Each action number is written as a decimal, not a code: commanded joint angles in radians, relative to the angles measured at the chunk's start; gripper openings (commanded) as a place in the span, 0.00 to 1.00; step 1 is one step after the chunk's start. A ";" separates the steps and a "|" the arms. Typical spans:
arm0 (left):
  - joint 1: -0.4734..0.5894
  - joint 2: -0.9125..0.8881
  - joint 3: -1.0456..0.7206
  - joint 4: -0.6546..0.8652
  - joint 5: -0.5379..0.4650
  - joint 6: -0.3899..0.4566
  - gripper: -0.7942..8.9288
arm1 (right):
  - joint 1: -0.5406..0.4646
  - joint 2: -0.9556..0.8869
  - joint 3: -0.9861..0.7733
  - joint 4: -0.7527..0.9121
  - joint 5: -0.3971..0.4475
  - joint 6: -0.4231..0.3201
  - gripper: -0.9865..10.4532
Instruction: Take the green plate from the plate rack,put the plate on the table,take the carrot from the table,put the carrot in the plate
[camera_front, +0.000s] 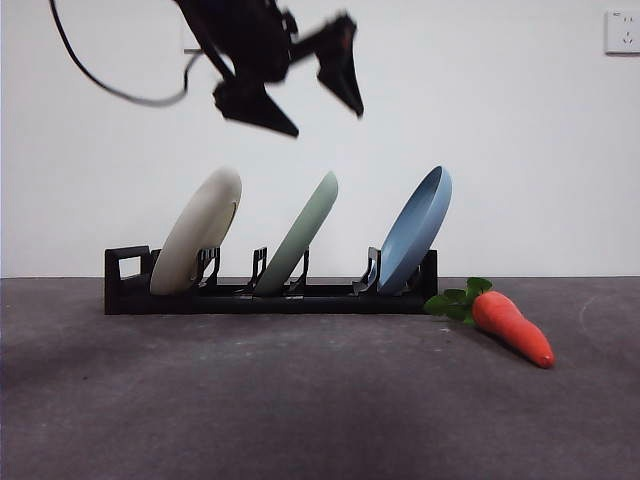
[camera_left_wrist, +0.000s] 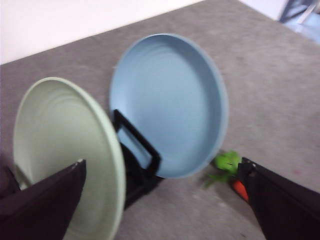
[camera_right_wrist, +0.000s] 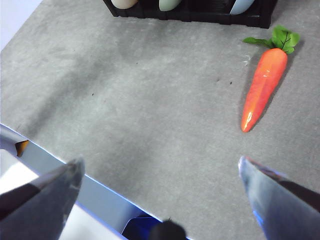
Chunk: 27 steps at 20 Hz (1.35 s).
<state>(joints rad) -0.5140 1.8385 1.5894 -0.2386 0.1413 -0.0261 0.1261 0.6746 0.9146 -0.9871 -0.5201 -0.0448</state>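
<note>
Left gripper (camera_front: 320, 105): I see it hanging in the air above the plate rack, over the green plate. Its jaws stand wide apart and hold nothing. In the left wrist view (camera_left_wrist: 160, 200) the green plate's rim lies just by one jaw.

Right gripper (camera_right_wrist: 160, 180): I see it over the near edge of the table, well apart from the rack; jaws spread wide, empty.

Green plate (camera_front: 300, 235): upright and leaning in the middle slot of the rack, touched by neither gripper.

Cream-white plate (camera_front: 197, 245): leaning in the slot at the loop end.

Light blue plate (camera_front: 415, 230): leaning in the slot at the far end from the loop, nearest the carrot.

Plate rack (camera_front: 270, 298): long, black, standing on the table in front of the white wall, all three slots filled.

Carrot (camera_front: 512, 328): lying flat on the table just beside the rack's blue-plate end, leaves toward the rack, tip pointing away from it.

Table (camera_front: 300, 400): dark grey and rough.
</note>
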 joint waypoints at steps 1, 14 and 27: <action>-0.002 0.065 0.003 0.057 -0.030 0.001 0.66 | 0.002 0.000 0.003 0.005 0.002 0.002 0.61; -0.002 0.189 0.002 0.101 -0.059 0.000 0.20 | 0.002 0.000 0.003 -0.021 0.002 0.003 0.61; -0.001 0.186 0.003 0.088 -0.029 0.000 0.07 | 0.002 -0.001 0.003 -0.034 0.001 0.003 0.61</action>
<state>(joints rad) -0.5129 2.0155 1.5940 -0.1516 0.0971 -0.0189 0.1261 0.6746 0.9146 -1.0237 -0.5201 -0.0448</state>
